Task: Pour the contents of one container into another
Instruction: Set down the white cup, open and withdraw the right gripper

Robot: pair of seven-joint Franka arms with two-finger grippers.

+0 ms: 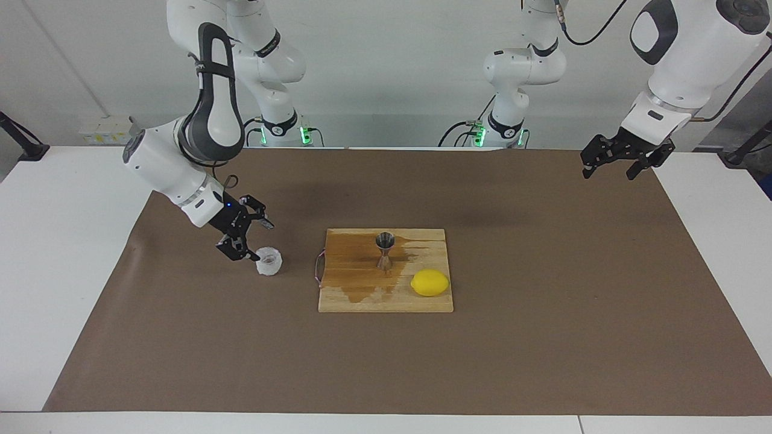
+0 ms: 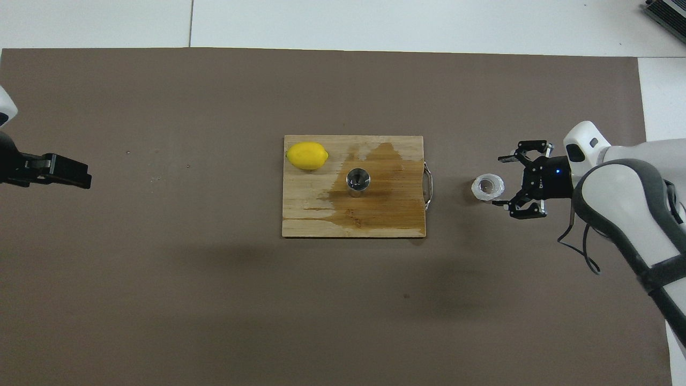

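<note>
Here, the tabletop [image 1: 60,241] carries a brown mat [image 1: 543,301], and a wooden board [image 1: 374,301] lies at the mat's middle with a wet stain across it. My right arm [image 1: 181,163] reaches down over its own end of the mat; my left arm waits, raised over the mat at the other end. On the board sits a lemon [image 1: 430,282], farther from me than the jigger [image 1: 385,249], which stands upright near the board's middle. My right gripper [image 1: 253,240] hangs just beside the cup [image 1: 269,261], jaws released and apart from it. The cup stands upright on the mat, between that gripper and the board. My left gripper [image 1: 608,172] has its jaws spread, holding nothing.
</note>
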